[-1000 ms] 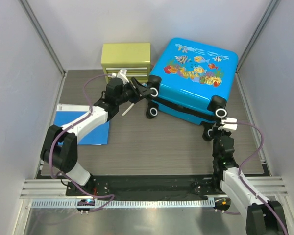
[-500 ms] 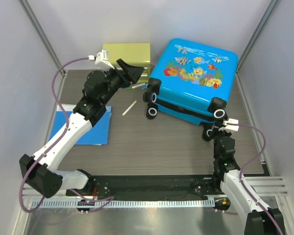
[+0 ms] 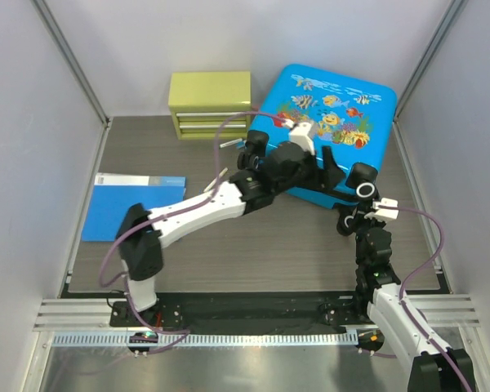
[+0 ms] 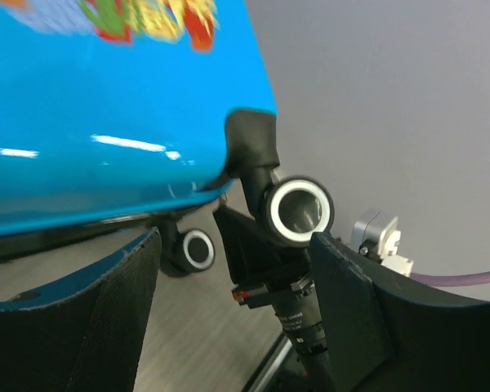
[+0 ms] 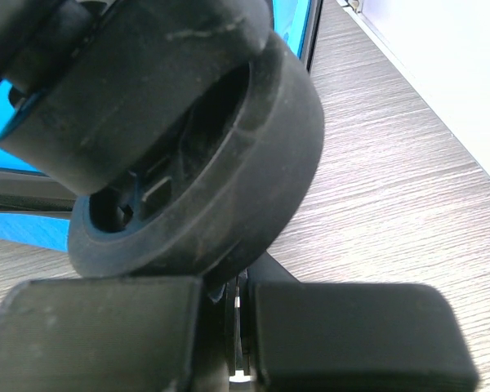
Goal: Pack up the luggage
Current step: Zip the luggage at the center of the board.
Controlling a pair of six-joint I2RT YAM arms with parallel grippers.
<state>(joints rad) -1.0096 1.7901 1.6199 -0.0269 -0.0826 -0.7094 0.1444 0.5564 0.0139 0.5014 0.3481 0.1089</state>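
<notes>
The luggage (image 3: 327,122) is a bright-blue fish-print suitcase lying shut at the back right, wheels toward me. My left arm reaches across the table, and my left gripper (image 3: 325,170) hangs open at the case's near edge, close to its right wheel (image 3: 364,189). In the left wrist view the blue shell (image 4: 106,106) fills the top. That white-rimmed wheel (image 4: 300,211) and my right wrist show between the spread fingers (image 4: 73,318) of the left gripper (image 4: 229,310), which holds nothing. My right gripper (image 3: 358,222) is shut right under the same white-rimmed wheel; its tips (image 5: 229,286) hold nothing.
A yellow-green drawer box (image 3: 211,104) stands at the back, left of the suitcase. A flat blue folder (image 3: 135,206) lies at the left. A white stick (image 3: 222,174) lies partly under my left arm. Grey walls close in the back and both sides.
My left arm swung from the drawer box rightward across the table to the suitcase's near right wheel, and its jaws opened wider. The right arm stayed put.
</notes>
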